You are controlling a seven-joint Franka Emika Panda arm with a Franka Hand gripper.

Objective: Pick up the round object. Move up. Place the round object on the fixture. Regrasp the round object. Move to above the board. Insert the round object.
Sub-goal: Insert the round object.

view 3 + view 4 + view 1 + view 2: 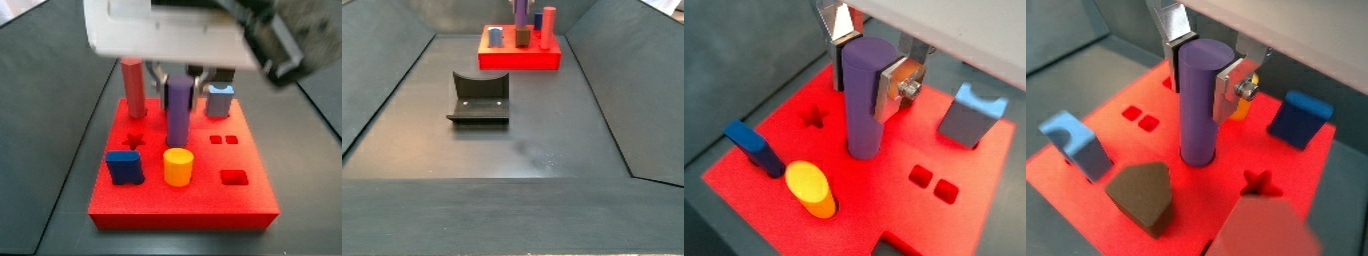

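Observation:
My gripper (867,75) is shut on the round object (862,105), a long purple peg held upright between the silver fingers (893,92). It shows the same in both wrist views (1200,100). The peg's lower end meets the red board (764,185) near the star hole (815,118); I cannot tell how deep it sits. In a side view the gripper (179,74) hangs over the board (201,205) with the peg (177,110) standing in the board's middle. The fixture (480,97) stands apart on the floor, nearer than the board (520,60).
On the board are a tall pink peg (132,85), a light blue block (221,98), a dark blue peg (126,165), a short yellow cylinder (178,165), a brown peg (1144,192) and square holes (233,177). Dark sloping walls (382,100) enclose the floor.

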